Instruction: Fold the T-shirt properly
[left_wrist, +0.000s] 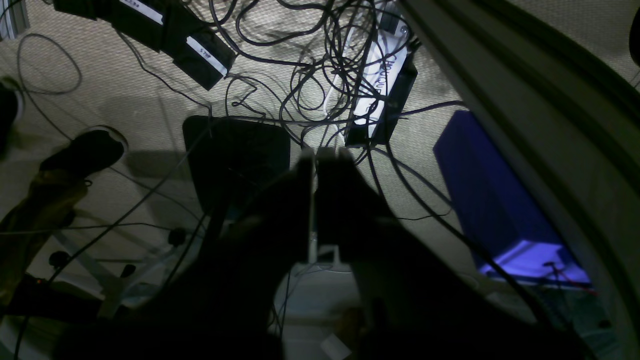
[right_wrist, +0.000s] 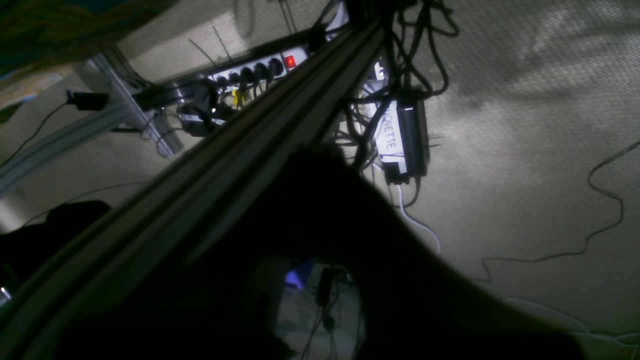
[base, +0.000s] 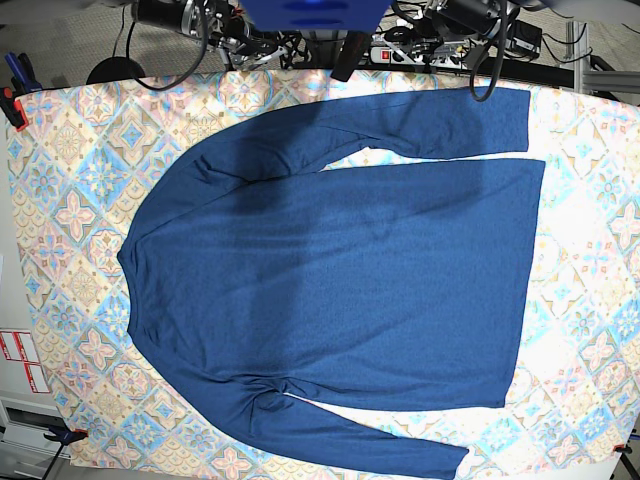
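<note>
Left wrist view: dark left gripper (left_wrist: 315, 160) fills the lower centre, jaws pressed together with only a thin slit between, nothing in them. Behind it a carpeted floor (left_wrist: 130, 100) with tangled cables (left_wrist: 320, 65), a black adapter box with a white label upper centre, a blue box (left_wrist: 490, 200) at right, contents not visible.

Right wrist view: right gripper (right_wrist: 320, 220) is a black silhouette in the lower centre; jaw state can't be told. A metal frame rail (right_wrist: 210, 165) runs diagonally from lower left to top centre, a power strip with a red switch (right_wrist: 260, 67) above it.

Base view: T-shirt (base: 340, 270) lies flat on the patterned tablecloth (base: 60, 200), filling the middle, collar at the left, hem at the right. One sleeve runs along the top edge, the other along the bottom edge. Bare cloth shows down the left side and the right margin. Neither gripper touches the shirt; arm hardware sits past the top edge.
</note>
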